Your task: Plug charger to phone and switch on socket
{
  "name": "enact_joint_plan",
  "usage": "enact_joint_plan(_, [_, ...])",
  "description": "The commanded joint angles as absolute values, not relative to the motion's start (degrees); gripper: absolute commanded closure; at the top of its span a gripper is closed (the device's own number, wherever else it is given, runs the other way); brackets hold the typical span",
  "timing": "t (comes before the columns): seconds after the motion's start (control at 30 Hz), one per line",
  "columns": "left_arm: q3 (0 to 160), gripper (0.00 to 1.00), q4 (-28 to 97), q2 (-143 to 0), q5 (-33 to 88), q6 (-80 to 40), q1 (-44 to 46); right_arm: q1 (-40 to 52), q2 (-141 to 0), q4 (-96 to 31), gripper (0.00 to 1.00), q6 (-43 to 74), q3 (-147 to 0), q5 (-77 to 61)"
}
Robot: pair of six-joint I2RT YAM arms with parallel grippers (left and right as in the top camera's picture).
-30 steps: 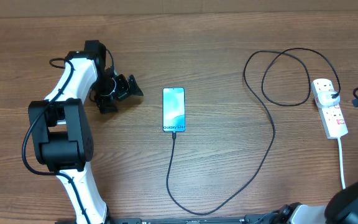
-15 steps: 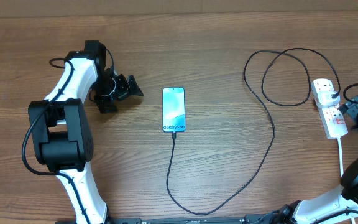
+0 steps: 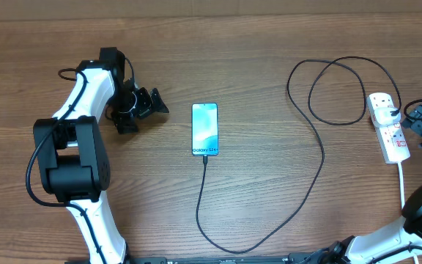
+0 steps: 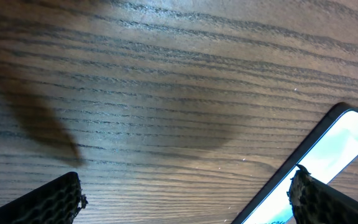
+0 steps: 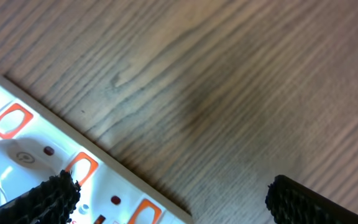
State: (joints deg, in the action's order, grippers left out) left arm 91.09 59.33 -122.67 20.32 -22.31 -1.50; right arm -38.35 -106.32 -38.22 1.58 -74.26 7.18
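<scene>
Pulled slightly back from the long white power strip [image 3: 390, 133], the spread-open right gripper [image 5: 182, 199] is best realigned over a small red switch [image 5: 81, 167].

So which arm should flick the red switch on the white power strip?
The right. Its open right gripper hovers beside the long white power strip, which shows in its wrist view. The left gripper sits far off, beyond the slim blue-screened phone, whose thin black cable looks already plugged in.
</scene>
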Motion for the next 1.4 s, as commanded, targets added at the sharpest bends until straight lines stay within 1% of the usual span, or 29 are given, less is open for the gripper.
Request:
enact_joint_plan(0.0, [91.5,0.00,59.3,-120.6,19.9,-21.8,-1.1,-38.4,-106.8,-37.8,0.02,-3.2,-74.9,5.7])
enact_joint_plan(0.17, [91.5,0.00,59.3,-120.6,19.9,-21.8,-1.1,-38.4,-106.9,-35.6,0.01,-3.7,-72.6,5.1])
enact_joint_plan(0.23, [91.5,0.00,59.3,-120.6,19.9,-21.8,-1.1,-38.4,-106.9,-34.3,0.01,-6.0,-71.4,3.6])
enact_joint_plan(0.33, [91.5,0.00,59.3,-120.6,19.9,-21.8,-1.1,-38.4,-106.9,-33.2,0.02,-6.5,-70.9,2.9])
enact_joint_plan(0.37, [91.5,0.00,59.3,-120.6,19.9,-21.8,-1.1,-38.4,-106.9,-32.9,0.00,-6.5,-70.9,2.9])
enact_joint_plan(0.47, [91.5,0.01,59.3,-120.6,19.9,-21.8,-1.1,-38.4,-106.9,-31.3,0.00,-6.5,-70.9,2.9])
enact_joint_plan(0.7, [91.5,0.00,59.3,-120.6,19.9,-21.8,-1.1,-38.4,-106.8,-33.3,0.00,-6.6,-70.8,3.8])
enact_joint_plan(0.77, [91.5,0.00,59.3,-120.6,19.9,-21.8,-1.1,-38.4,-106.8,-33.2,0.00,-8.4,-70.5,3.8])
enact_joint_plan(1.07, [91.5,0.01,59.3,-120.6,19.9,-21.8,-1.1,-38.4,-106.9,-30.6,0.00,-7.4,-68.3,3.8])
enact_joint_plan(1.37, [91.5,0.00,59.3,-120.6,19.9,-21.8,-1.1,-38.4,-106.9,-28.6,0.00,-9.5,-67.7,3.8])
